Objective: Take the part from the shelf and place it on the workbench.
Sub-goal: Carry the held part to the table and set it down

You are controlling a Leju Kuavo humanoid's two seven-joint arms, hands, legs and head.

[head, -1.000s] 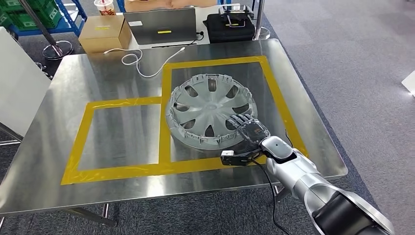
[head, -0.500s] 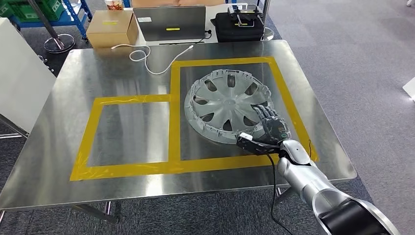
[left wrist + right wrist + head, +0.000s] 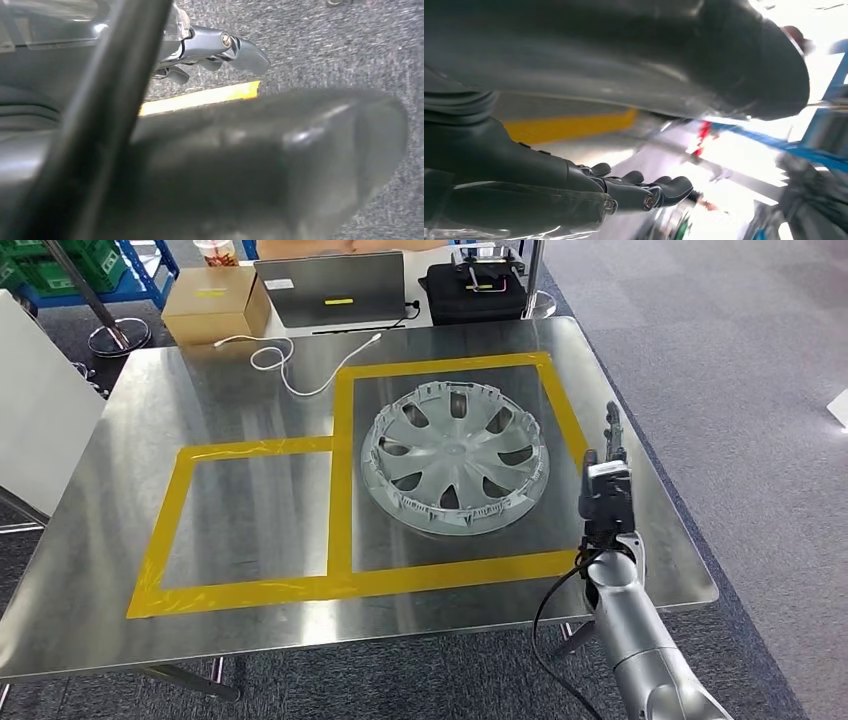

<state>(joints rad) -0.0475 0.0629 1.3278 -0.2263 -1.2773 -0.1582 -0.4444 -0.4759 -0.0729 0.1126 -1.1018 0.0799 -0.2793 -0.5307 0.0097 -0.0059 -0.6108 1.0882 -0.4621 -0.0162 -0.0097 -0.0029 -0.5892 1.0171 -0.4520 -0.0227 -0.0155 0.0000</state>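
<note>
The part, a grey hubcap, lies flat on the steel workbench, inside the right-hand rectangle of yellow tape. My right hand is raised to the right of the hubcap, over the tape's right side. It is apart from the rim, its fingers stretched out with nothing in them. The right wrist view shows those dark fingers straight and empty. In the left wrist view my left hand hangs over grey carpet and holds nothing.
Behind the workbench stand a laptop, a cardboard box and a black case. A white cable trails onto the bench's far side. A white panel stands at the left and a blue rack at the far left.
My right hand has let go of the hubcap's near rim, risen and moved off to the right. The hubcap stays in the right rectangle. The camera shifted slightly.
</note>
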